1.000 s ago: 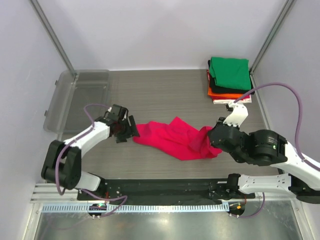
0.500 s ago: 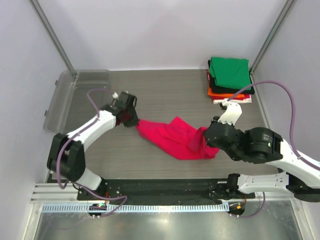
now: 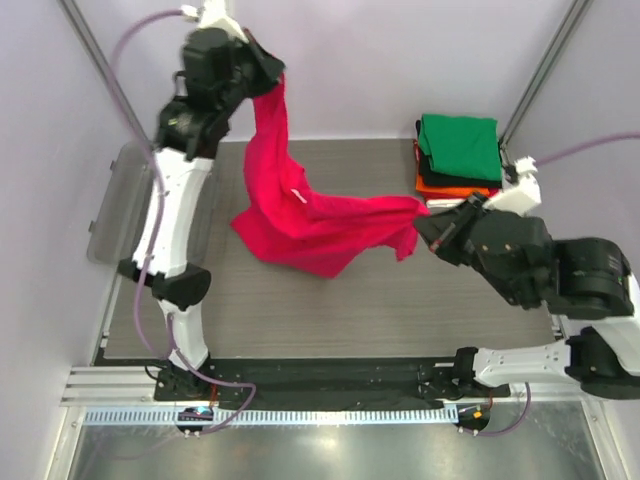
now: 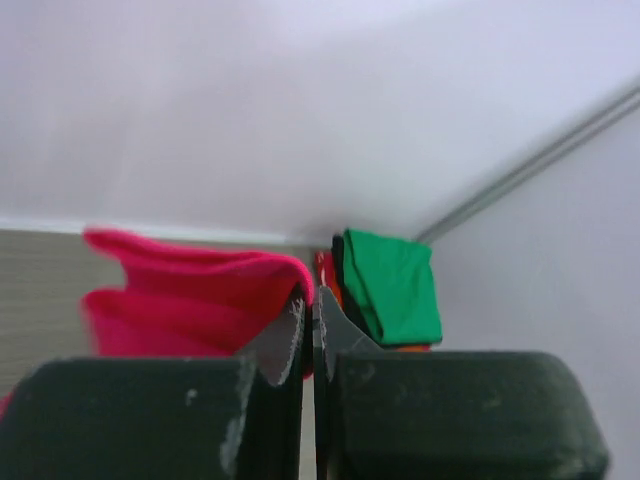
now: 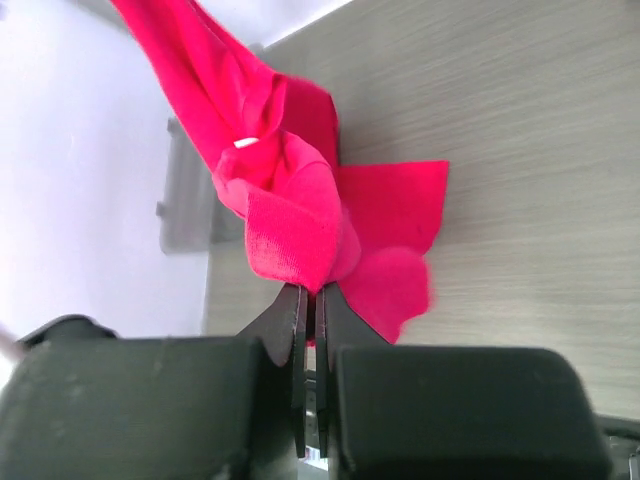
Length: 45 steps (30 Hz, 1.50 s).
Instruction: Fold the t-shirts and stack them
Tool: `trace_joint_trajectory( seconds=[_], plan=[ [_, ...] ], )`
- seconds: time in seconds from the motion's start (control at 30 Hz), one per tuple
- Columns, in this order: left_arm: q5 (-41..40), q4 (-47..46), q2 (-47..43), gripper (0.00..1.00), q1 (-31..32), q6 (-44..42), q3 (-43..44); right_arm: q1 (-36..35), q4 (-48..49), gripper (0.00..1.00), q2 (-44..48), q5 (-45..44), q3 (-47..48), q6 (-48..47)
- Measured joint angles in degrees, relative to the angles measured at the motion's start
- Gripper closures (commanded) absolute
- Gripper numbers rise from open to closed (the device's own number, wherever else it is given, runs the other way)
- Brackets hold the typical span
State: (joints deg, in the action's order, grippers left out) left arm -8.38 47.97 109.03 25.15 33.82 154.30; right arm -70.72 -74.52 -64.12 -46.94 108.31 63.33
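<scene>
A crimson-pink t-shirt (image 3: 300, 220) hangs stretched between both grippers above the table. My left gripper (image 3: 265, 72) is raised high at the back left, shut on one edge of the pink cloth (image 4: 190, 300); its tips (image 4: 312, 305) pinch the fabric. At mid-right, my right gripper (image 3: 428, 228) is shut on the other end, with a bunched fold (image 5: 290, 220) caught at its tips (image 5: 312, 292). The shirt's middle sags low; whether it touches the table I cannot tell. A folded stack (image 3: 458, 160) sits at the back right: green on top, then black, orange and white.
A clear plastic tub (image 3: 130, 200) lies at the left edge of the table, also in the right wrist view (image 5: 185, 200). The green-topped stack (image 4: 390, 285) shows in the left wrist view near the back right corner post. Walls enclose the table on three sides.
The left gripper shut on the pink shirt's left edge and rose high towards the back wall, lifting the cloth off the table. The right gripper moved up, keeping its hold.
</scene>
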Motion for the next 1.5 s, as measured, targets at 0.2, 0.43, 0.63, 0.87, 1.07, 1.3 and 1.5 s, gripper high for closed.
trace_joint_trajectory(
  seconds=[0.2, 0.43, 0.63, 0.87, 1.07, 1.3, 1.5],
  plan=[
    [14.80, -3.32, 18.86, 0.42, 1.64, 1.99, -6.16, 0.02, -3.15, 0.99, 14.43, -1.29, -16.11, 11.61],
    [18.08, 4.87, 35.63, 0.27, 8.61, 1.07, -18.51, 0.02, -5.20, 0.99, 13.11, 0.20, -18.84, 10.84],
    [17.11, 5.29, 23.10, 0.30, 8.92, -1.64, -32.35, 0.02, -2.12, 0.99, 6.40, 0.39, -16.57, 4.15],
    [13.42, -1.09, 2.99, 0.32, 5.92, -4.20, -43.12, 0.02, -1.07, 0.18, 14.56, -2.36, -25.53, 7.80],
    [11.28, -3.93, -2.93, 0.35, 5.09, -4.28, -57.88, 0.17, -1.86, 0.04, 14.51, 3.85, -33.38, 0.46],
    [8.87, -5.51, -2.58, 0.36, 2.54, -4.02, -63.14, 26.29, 14.05, 0.12, -6.75, 18.49, -35.74, -15.45],
    [7.82, -8.94, -1.40, 0.37, 1.60, -3.67, -63.49, 44.35, 22.43, 0.18, -22.93, 28.76, -29.05, -27.63]
  ],
)
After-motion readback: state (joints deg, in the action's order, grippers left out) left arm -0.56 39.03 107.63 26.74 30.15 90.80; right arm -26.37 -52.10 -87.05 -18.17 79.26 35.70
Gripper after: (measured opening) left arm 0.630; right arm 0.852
